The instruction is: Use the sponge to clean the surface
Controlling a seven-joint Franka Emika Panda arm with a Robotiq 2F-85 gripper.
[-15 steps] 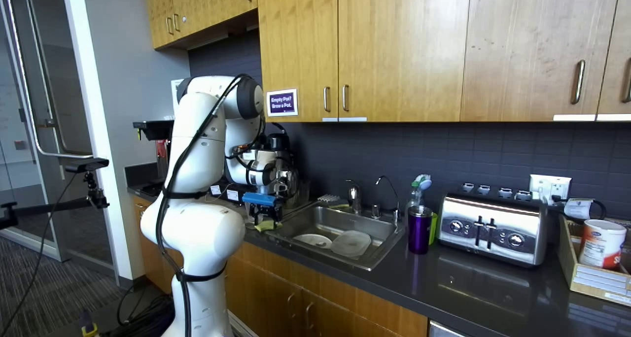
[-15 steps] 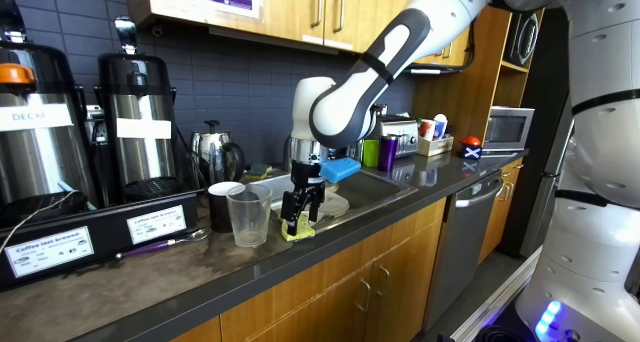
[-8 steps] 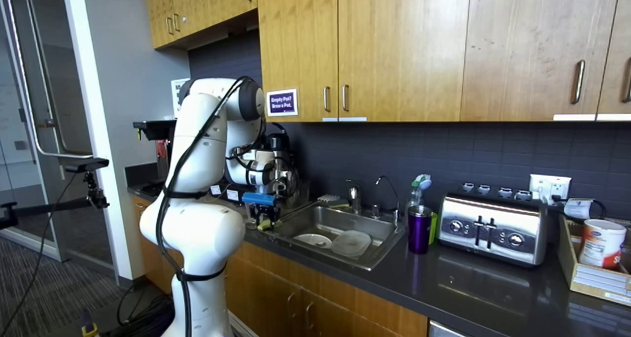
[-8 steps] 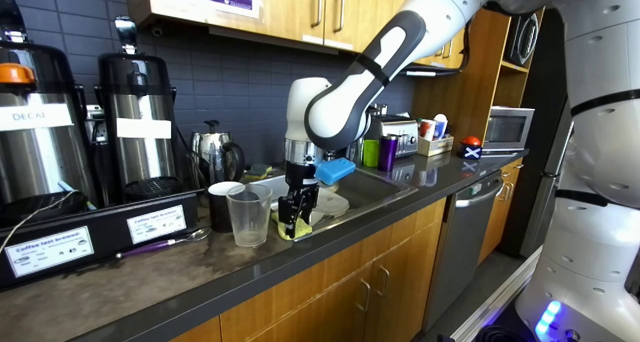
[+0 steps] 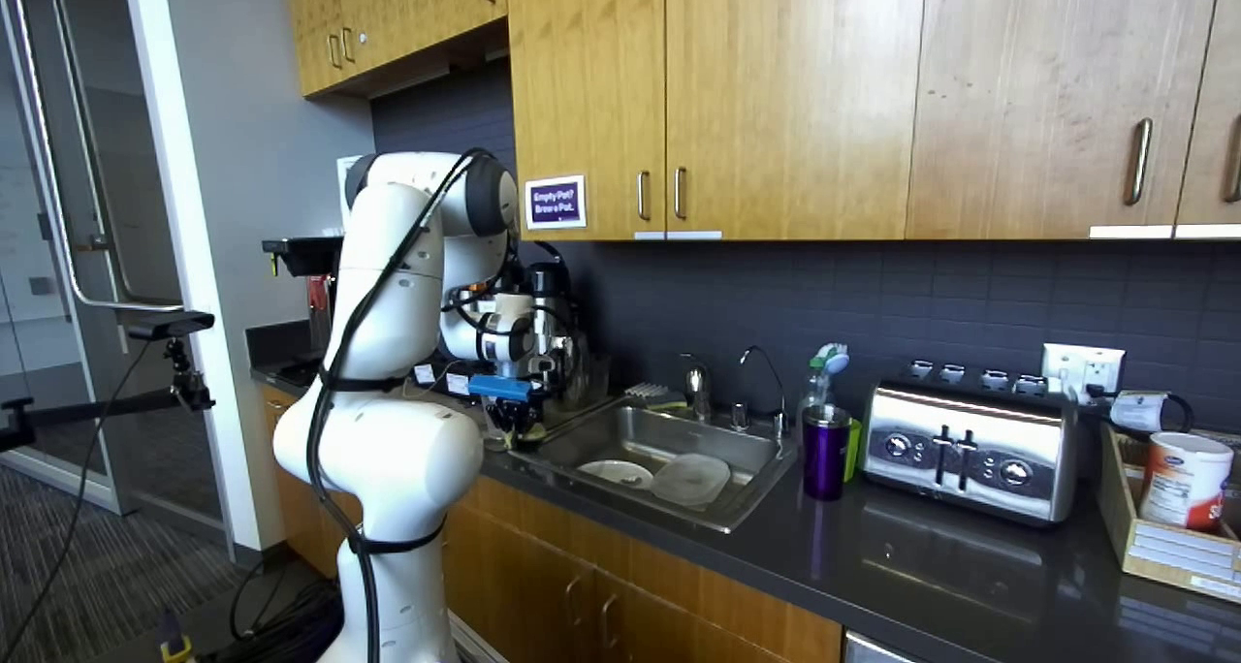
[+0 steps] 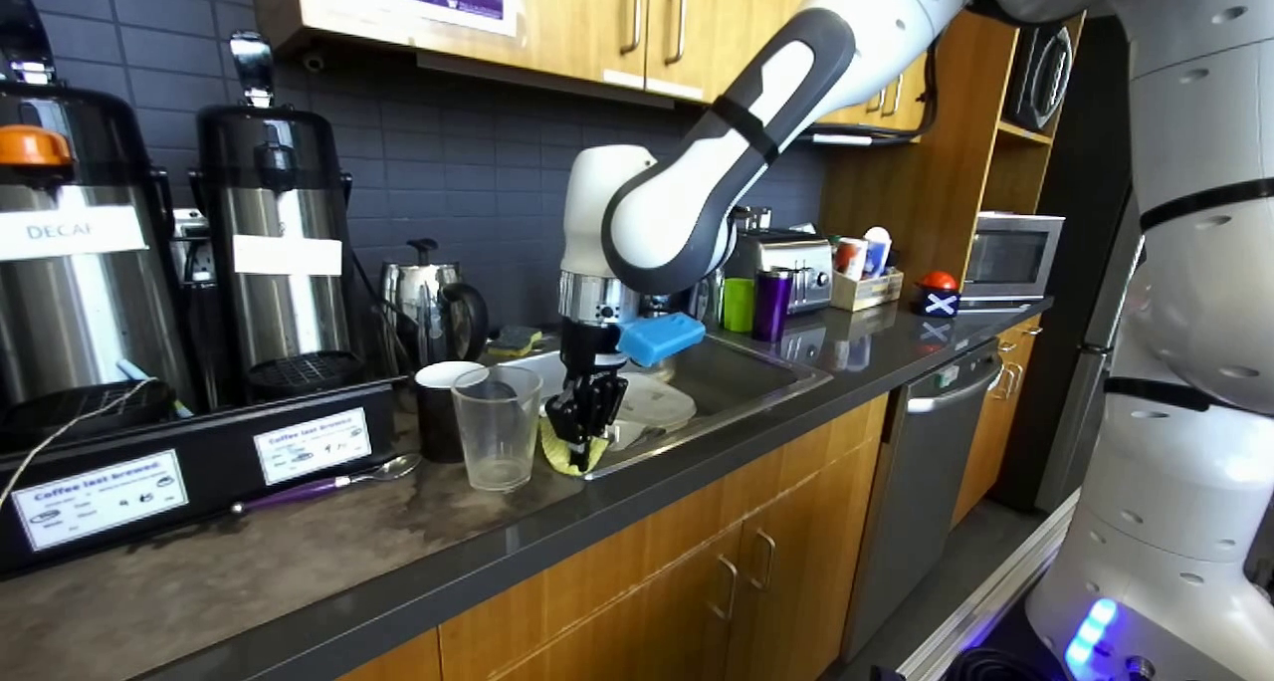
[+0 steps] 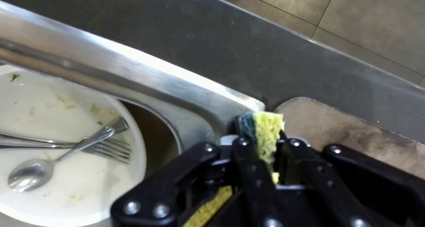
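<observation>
My wrist view downward, close over the silver rectangular steel sink (image 7: 156,74), common to both farther exterior views.

In an exterior view, the gripper (image 5: 516,428) is being held low, near the end of the steel sink (image 5: 669,435) farther from the toaster (image 5: 965,455), and much of the yellowish sponge (image 5: 532,433) is being hidden by it. Any contact between sponge and dark countertop (image 5: 873,576) is being obscured. A white dish (image 5: 618,472) and a pale translucent piece (image 5: 691,477) are being held in the sink, and a green cup (image 5: 853,448) is being partly covered by a purple cup (image 5: 825,459).
</observation>
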